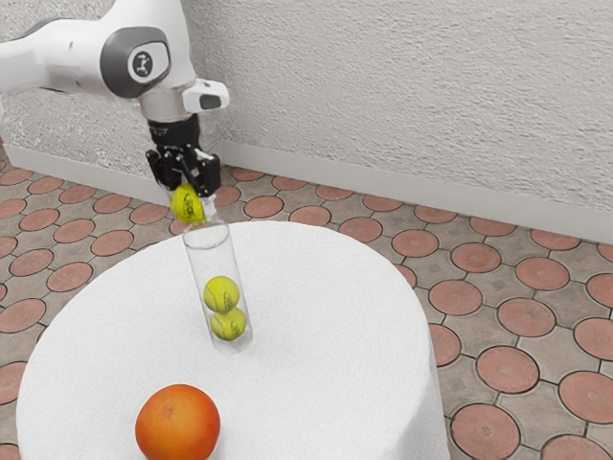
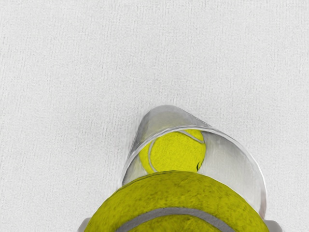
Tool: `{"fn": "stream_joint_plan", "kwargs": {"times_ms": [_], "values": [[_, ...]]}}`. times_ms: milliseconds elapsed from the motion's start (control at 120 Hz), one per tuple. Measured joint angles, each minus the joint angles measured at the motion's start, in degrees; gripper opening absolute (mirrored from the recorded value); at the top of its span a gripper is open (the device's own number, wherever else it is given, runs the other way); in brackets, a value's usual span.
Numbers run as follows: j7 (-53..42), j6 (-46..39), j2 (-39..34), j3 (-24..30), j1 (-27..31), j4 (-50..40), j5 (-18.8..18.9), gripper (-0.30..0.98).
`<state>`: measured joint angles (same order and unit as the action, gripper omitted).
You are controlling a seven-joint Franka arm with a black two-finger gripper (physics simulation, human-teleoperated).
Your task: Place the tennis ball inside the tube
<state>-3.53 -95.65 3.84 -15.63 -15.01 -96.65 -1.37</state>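
The black gripper [image 1: 194,196] is above the clear tube, shut on a yellow-green tennis ball [image 1: 187,204]. That held ball is just above the tube's open rim, toward the exterior view's left side of it. The transparent tube [image 1: 195,259] stands on the table with two tennis balls stacked inside, the upper one [image 1: 221,294] resting on the lower one [image 1: 228,326]. In the wrist view the held ball [image 2: 178,193] covers part of the tube's mouth [image 2: 236,169], and a ball [image 2: 174,151] shows deeper inside. Grey fingertip edges flank the held ball.
A round table with a white cloth [image 1: 326,335] bears the tube. An orange fruit [image 1: 178,424] lies near the table's edge at the bottom of the exterior view, apart from the tube. A pale wall [image 1: 412,96] rises behind the tiled floor.
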Motion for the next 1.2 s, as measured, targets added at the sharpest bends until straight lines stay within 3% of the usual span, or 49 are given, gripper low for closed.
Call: {"fn": "stream_joint_plan", "kwargs": {"times_ms": [100, 725, 900, 1200], "values": [[0.3, 0.2, 2.0, 1.0, 2.2, 2.2, 0.3, 0.07], [1.3, 1.7, 3.3, 2.0, 1.2, 1.3, 0.5, 0.07], [1.3, 1.8, 3.4, 1.9, 1.1, 1.5, -0.2, 0.37], [1.2, 1.6, 4.4, 2.4, 1.1, 3.3, -0.7, 0.59]]}}
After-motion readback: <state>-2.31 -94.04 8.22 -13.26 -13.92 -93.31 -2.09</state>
